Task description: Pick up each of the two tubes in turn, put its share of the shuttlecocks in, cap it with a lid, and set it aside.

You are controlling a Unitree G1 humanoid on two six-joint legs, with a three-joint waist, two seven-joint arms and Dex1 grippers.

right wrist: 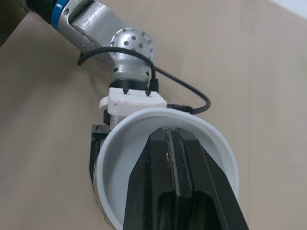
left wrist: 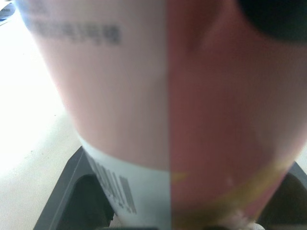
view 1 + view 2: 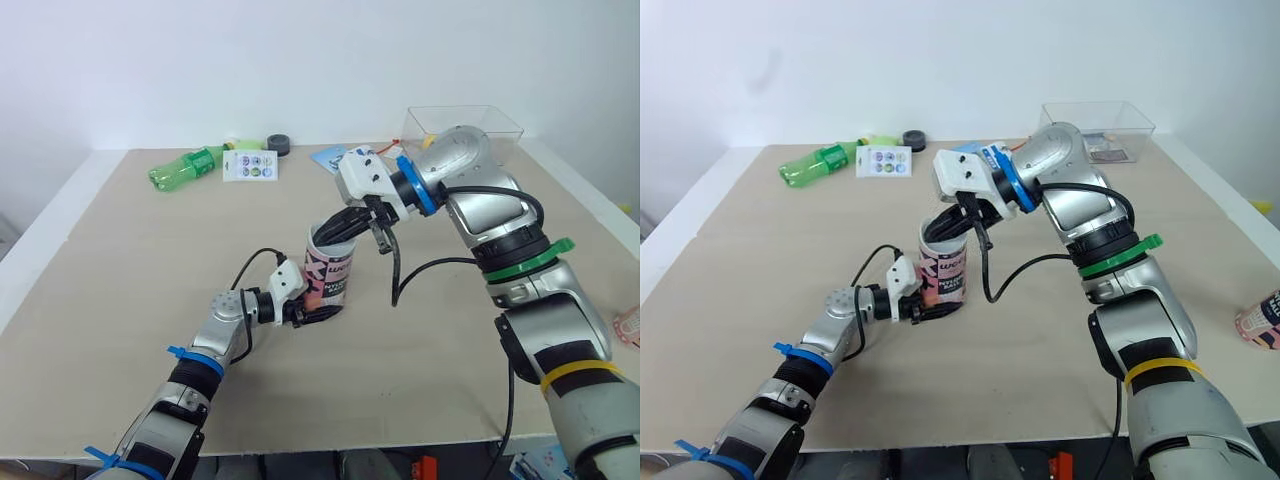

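Note:
A pink and white tube [image 3: 329,277] stands upright on the table [image 3: 140,260] near its middle. My left gripper [image 3: 312,314] is shut on the tube's base, and its fingers [image 2: 72,191] flank the tube wall in the left wrist view. A white lid [image 1: 125,158] with a raised rim covers the tube's mouth. My right gripper [image 3: 355,228] comes down from above with its fingers shut, and its fingertips [image 1: 169,136] lie near the lid's left edge. A second pink tube [image 3: 1259,320] rests at the table's right edge.
At the back left lie a green bottle [image 3: 185,168], a white card with coloured dots [image 3: 250,166] and a black roll [image 3: 278,144]. A blue packet [image 3: 328,158] and a clear plastic box [image 3: 466,124] sit at the back right.

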